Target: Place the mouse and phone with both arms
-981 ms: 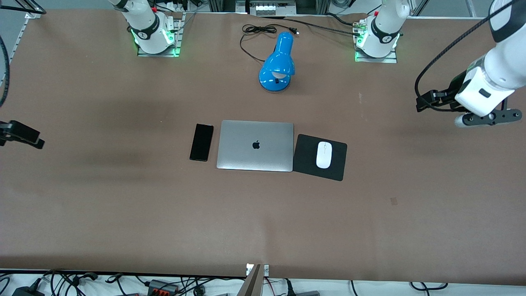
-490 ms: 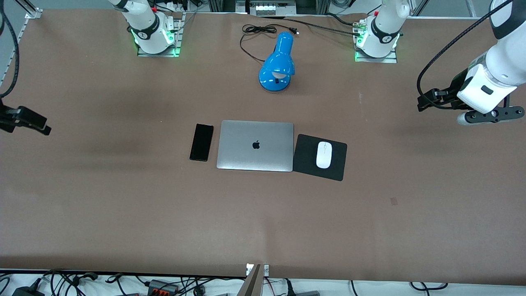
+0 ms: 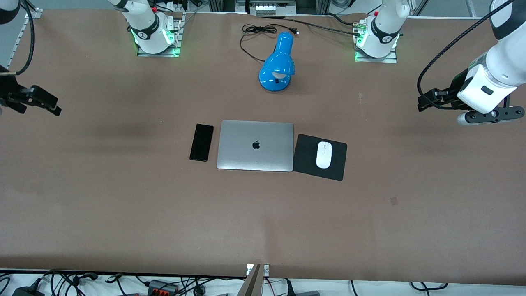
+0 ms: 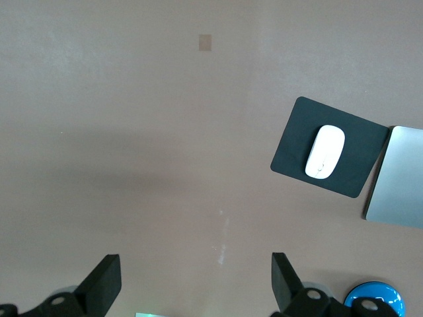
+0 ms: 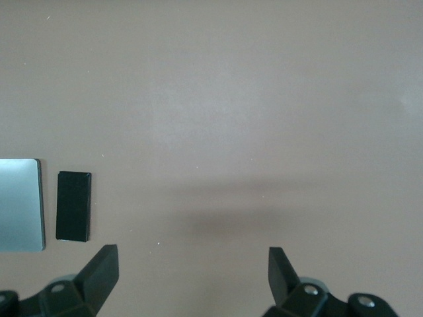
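The white mouse (image 3: 324, 154) lies on a black mouse pad (image 3: 304, 158) beside a closed silver laptop (image 3: 255, 145), at the side toward the left arm's end of the table. The black phone (image 3: 201, 142) lies flat at the laptop's side toward the right arm's end. My left gripper (image 3: 427, 100) is open and empty, up over bare table at the left arm's end. Its wrist view shows the mouse (image 4: 325, 152) well away from the open gripper (image 4: 195, 284). My right gripper (image 3: 45, 102) is open and empty over the right arm's end. Its wrist view shows the phone (image 5: 73, 206) off to one side of the gripper (image 5: 193, 277).
A blue desk lamp (image 3: 278, 62) with a black cord stands farther from the front camera than the laptop, between the two arm bases. The brown table top (image 3: 263, 222) stretches wide around the items.
My right gripper has moved away from the front camera along the table's end, and more of it is in view. My left gripper shifted slightly, then held still. The mouse and the phone have not moved.
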